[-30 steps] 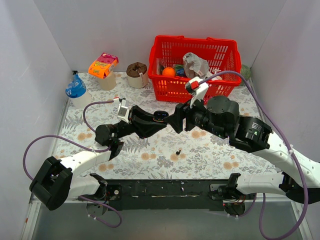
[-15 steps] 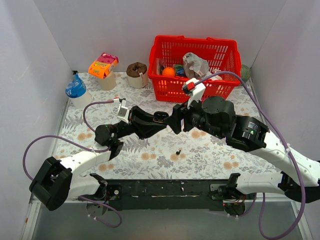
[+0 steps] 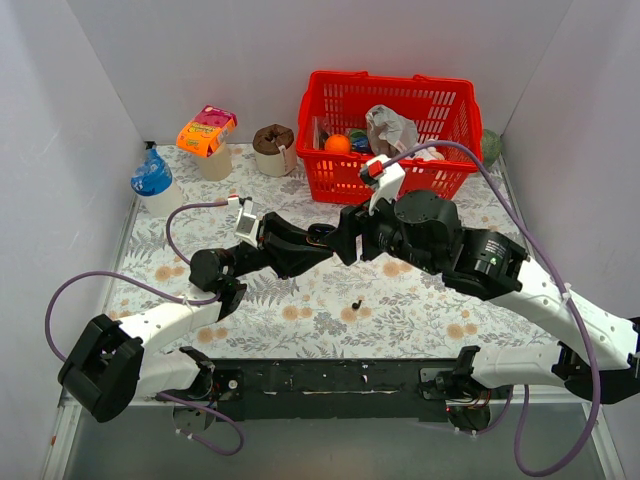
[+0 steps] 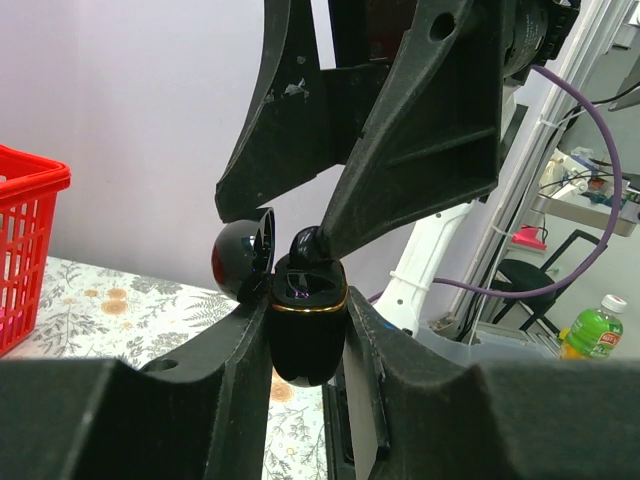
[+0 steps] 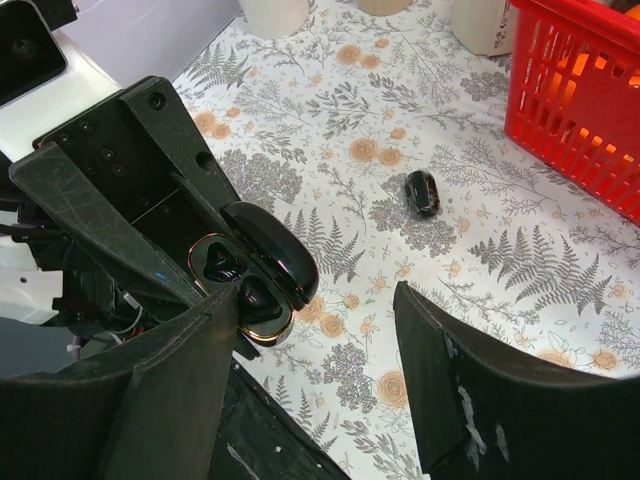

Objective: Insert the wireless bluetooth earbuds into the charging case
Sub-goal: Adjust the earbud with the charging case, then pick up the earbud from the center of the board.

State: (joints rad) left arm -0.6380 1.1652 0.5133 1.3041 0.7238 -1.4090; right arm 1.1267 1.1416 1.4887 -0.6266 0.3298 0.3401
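Charging case (image 4: 305, 345) sits upright in your left hand (image 3: 318, 236), whose two fingers are clamped on its sides and hold it up off the desk (image 3: 430, 310). Its lid (image 4: 243, 262) is swung open and leans to the left in the left wrist view. One earbud (image 4: 305, 243) stands in the mouth of the charging case, its upper end poking above the gold rim. Just to the right you find your right hand (image 5: 312, 297) meeting the left one over the middle of the desk. Its fingers are spread wide apart and grip nothing, and the tip of one finger (image 4: 400, 150) touches the top of that earbud. The right wrist view shows you two sockets in the open case: the nearer is half hidden behind that fingertip, and you cannot tell whether the farther one is filled. Lower and a little right, a second earbud (image 3: 356, 303) lies alone on the floral desk, well apart from both hands. A small black oval piece (image 5: 421, 192) also lies on the desk, between the case and the red basket (image 3: 340, 175) at the back right
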